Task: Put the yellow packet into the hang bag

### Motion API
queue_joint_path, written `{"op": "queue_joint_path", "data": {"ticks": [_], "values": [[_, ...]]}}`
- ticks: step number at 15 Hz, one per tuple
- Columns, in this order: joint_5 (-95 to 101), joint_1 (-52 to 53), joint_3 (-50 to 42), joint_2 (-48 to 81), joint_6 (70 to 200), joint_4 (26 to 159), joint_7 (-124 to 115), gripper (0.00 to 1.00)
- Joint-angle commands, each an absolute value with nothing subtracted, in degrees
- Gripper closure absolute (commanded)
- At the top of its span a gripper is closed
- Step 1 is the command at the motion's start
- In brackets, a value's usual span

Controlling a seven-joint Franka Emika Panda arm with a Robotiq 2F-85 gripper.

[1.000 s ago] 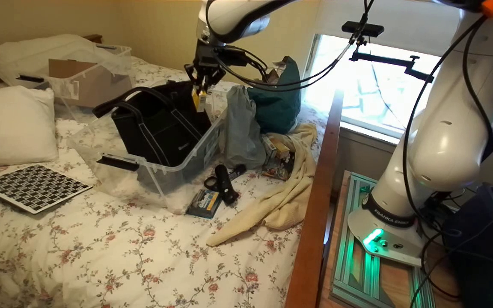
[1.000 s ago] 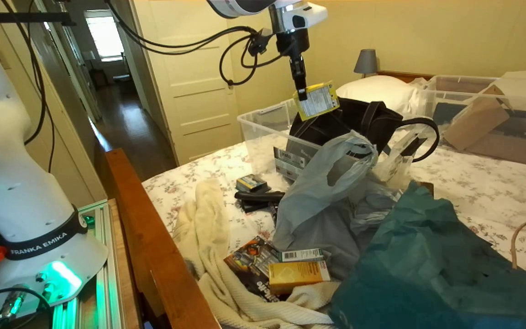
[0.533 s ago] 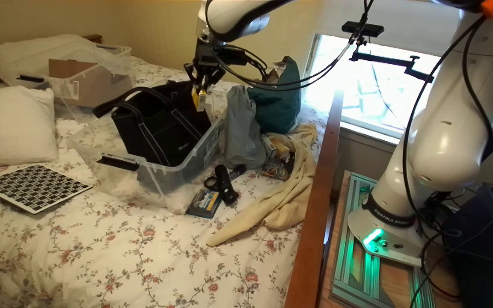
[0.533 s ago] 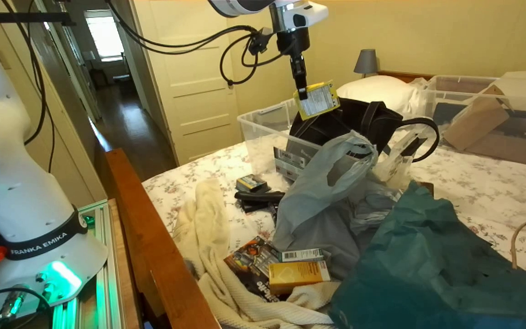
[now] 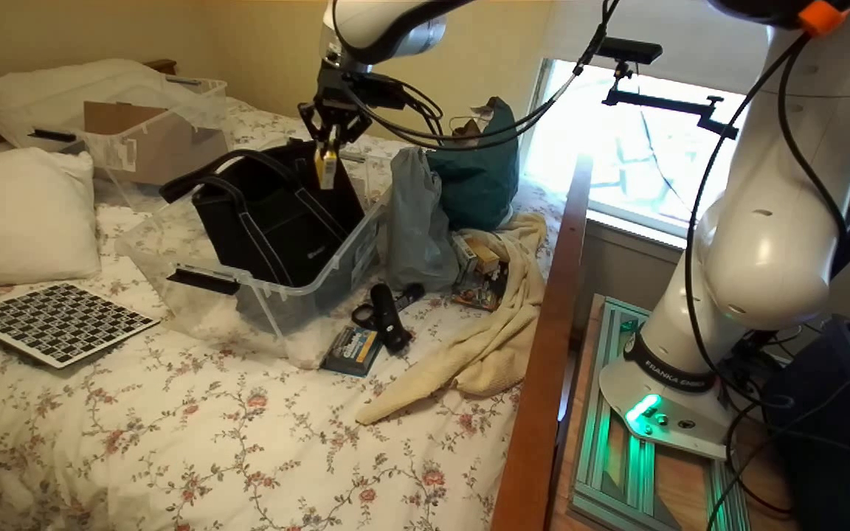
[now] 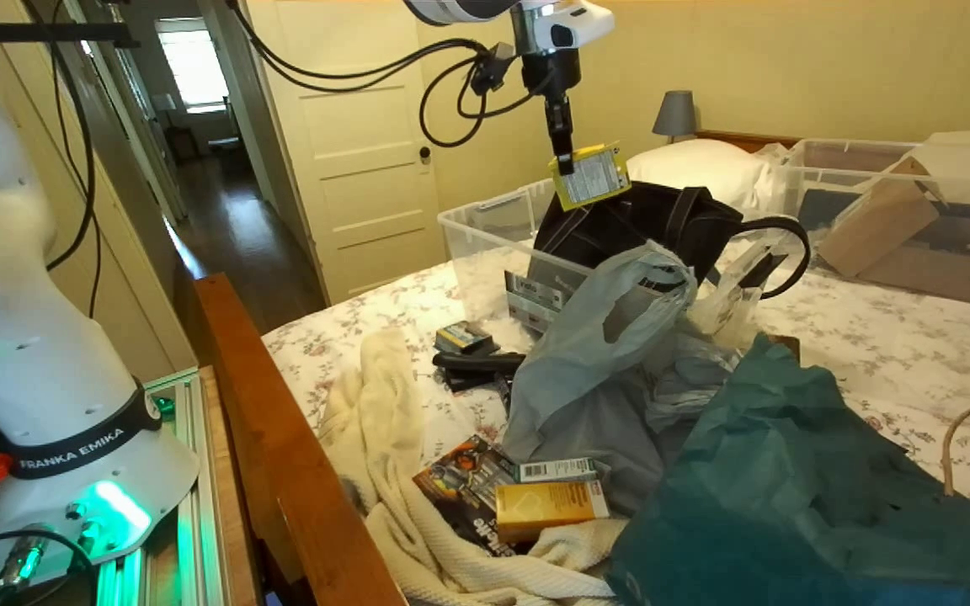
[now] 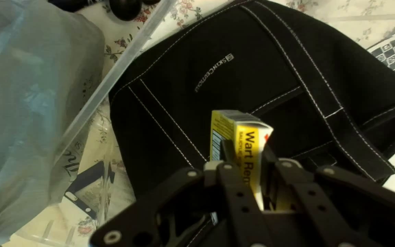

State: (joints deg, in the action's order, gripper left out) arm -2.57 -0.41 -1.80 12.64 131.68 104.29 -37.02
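The yellow packet is a thin yellow and white box (image 6: pixel 594 178), also in the other exterior view (image 5: pixel 327 171) and the wrist view (image 7: pixel 247 140). My gripper (image 5: pixel 331 141) is shut on it, with a finger on each broad side in the wrist view. The packet hangs below the fingertips in the air. The hang bag is the black fabric bag with white stitching and loop handles (image 5: pixel 270 228), also in the wrist view (image 7: pixel 238 75). It leans tilted in a clear plastic bin. The packet appears above the bag's window-side end; the bag's opening and inside are mostly hidden.
The clear bin's rim (image 5: pixel 299 290) surrounds the bag. A grey plastic bag (image 6: pixel 594 379) and a teal bag (image 6: pixel 822 480) stand beside it. A yellow box (image 6: pixel 552 505) lies on a cream cloth (image 6: pixel 384 396). A checkered board (image 5: pixel 60 324) and second bin (image 5: pixel 126 151) are farther off.
My gripper has moved with the packet still held, leftward in an exterior view and rightward and slightly up in the opposite one. The bag and other things have not moved.
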Motion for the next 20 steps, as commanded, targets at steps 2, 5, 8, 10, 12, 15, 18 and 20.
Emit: {"op": "queue_joint_path", "data": {"ticks": [2, 5, 8, 10, 12, 15, 18, 20], "values": [[-8.29, -0.06, -1.57, 19.10, 125.00, 94.93, -37.34, 0.95], [-7.88, 0.90, -2.48, 22.27, 124.55, 90.91, -42.05, 0.95], [-7.37, 1.78, -3.33, 25.52, 126.01, 87.14, -49.29, 0.95], [-7.53, 1.99, -3.55, 27.57, 124.97, 84.49, -53.05, 0.95], [-7.77, 1.98, -3.62, 29.71, 124.52, 82.08, -56.11, 0.95], [-8.66, 1.31, -3.10, 32.64, 124.59, 79.22, -57.76, 0.95], [-9.87, 0.69, -2.66, 35.38, 125.05, 76.68, -58.48, 0.95], [-10.65, 0.50, -2.57, 36.94, 125.13, 75.26, -58.80, 0.95]]}}
